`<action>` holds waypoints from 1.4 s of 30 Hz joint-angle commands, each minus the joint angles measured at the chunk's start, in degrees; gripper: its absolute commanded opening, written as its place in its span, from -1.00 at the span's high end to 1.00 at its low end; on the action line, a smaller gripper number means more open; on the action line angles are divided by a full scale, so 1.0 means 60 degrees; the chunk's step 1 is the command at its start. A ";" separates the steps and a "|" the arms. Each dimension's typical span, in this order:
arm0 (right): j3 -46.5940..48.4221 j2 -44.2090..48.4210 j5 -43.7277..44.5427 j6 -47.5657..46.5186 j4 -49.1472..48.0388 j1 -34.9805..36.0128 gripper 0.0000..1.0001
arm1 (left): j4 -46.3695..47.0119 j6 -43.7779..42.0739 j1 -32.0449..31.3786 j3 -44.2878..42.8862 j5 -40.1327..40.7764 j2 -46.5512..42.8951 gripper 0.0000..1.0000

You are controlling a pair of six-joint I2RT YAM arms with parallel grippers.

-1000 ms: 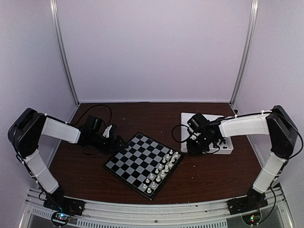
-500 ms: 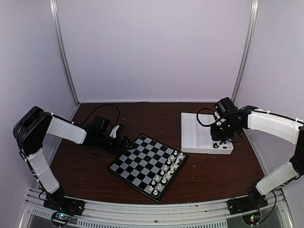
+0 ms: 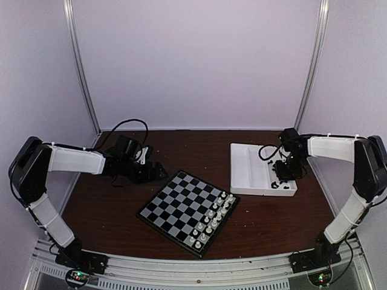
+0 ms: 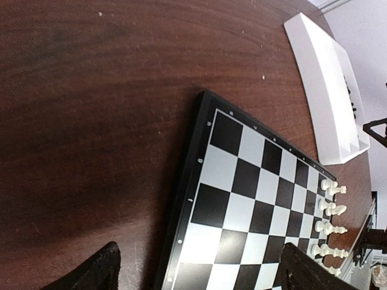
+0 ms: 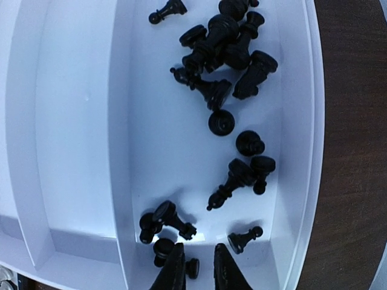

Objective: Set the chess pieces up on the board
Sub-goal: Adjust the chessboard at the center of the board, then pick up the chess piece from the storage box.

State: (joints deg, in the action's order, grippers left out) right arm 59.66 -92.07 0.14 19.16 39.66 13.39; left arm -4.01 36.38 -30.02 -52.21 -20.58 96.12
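**Hovering over the tray, black men unplaced**

Desk (image 3: 109, 211): dark brown wood, both arms reaching in from the near edge.

Board (image 3: 187, 208): lies flat about mid-desk, nearer the near edge than the far one. It is turned so that one corner points at the far edge. White chessmen (image 3: 211, 220) stand upright in two rows along the side facing the near right corner. The left wrist view picks up a few of them at the right end of the board.

Chess pieces (image 5: 221, 36): every black man that shows is in the white tray (image 3: 242, 163), which sits toward the far right corner of the desk, its near left corner almost touching the board. They fill its rightmost compartment only. Most are tipped on their sides, with a tangled heap at one end and loose singles and pairs at the other. The long compartments beside it show bare white floor.

Right gripper (image 5: 198, 269): over that rightmost compartment, pointing down. The fingertips (image 5: 172, 272) are a narrow gap apart, with tray floor showing between them and nothing clamped. A small pawn lies just beside the left tip; whether they touch I cannot tell.

Left gripper (image 4: 199, 275): low over the desk just beside the board's far corner, on the left side. The fingers (image 4: 100, 272) are spread wide, holding nothing. From the wrist camera the board's black frame runs between them.
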 commanded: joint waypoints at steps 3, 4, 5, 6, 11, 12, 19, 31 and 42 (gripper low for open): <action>0.0862 -0.0785 -0.0001 -0.0268 -0.0729 -0.0456 0.56 | -0.0077 -0.0521 -0.0039 -0.0011 0.1553 -0.1097 -0.84; 0.0997 -0.0937 -0.0006 -0.0288 -0.0761 -0.0513 0.55 | -0.0100 -0.0570 -0.0040 0.0022 0.1650 -0.1207 -0.85; 0.1124 -0.1078 0.0000 -0.0310 -0.0768 -0.0566 0.55 | -0.0094 -0.0603 -0.0047 0.0067 0.1724 -0.1317 -0.84; 0.1262 -0.1233 -0.0171 -0.0331 -0.0791 -0.0642 0.55 | -0.0077 -0.0616 -0.0050 0.0116 0.1788 -0.1401 -0.84; 0.1758 -0.1853 -0.0457 -0.0380 -0.0917 -0.0850 0.55 | 0.0458 -0.0309 -0.0040 0.0626 0.1926 -0.1826 -0.84; 0.1889 -0.1947 -0.0428 -0.0380 -0.0867 -0.0874 0.54 | 0.0574 -0.0270 -0.0044 0.0728 0.1967 -0.1917 -0.84; 0.2063 -0.2294 -0.0127 -0.0455 -0.0709 -0.0982 0.53 | 0.0371 -0.0348 -0.0039 0.0777 0.2268 -0.2174 -0.84; 0.1936 -0.2486 -0.0151 -0.0454 -0.0805 -0.1074 0.51 | 0.0348 -0.0413 -0.0043 0.0707 0.2311 -0.2096 -0.85; 0.1965 -0.2639 -0.0199 -0.0467 -0.0881 -0.1074 0.65 | 0.0185 -0.0488 -0.0041 0.0687 0.2334 -0.2169 -0.85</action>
State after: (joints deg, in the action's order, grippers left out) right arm 70.87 -107.46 -1.50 16.60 34.92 7.31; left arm -3.60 34.37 -30.06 -47.86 -7.38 84.16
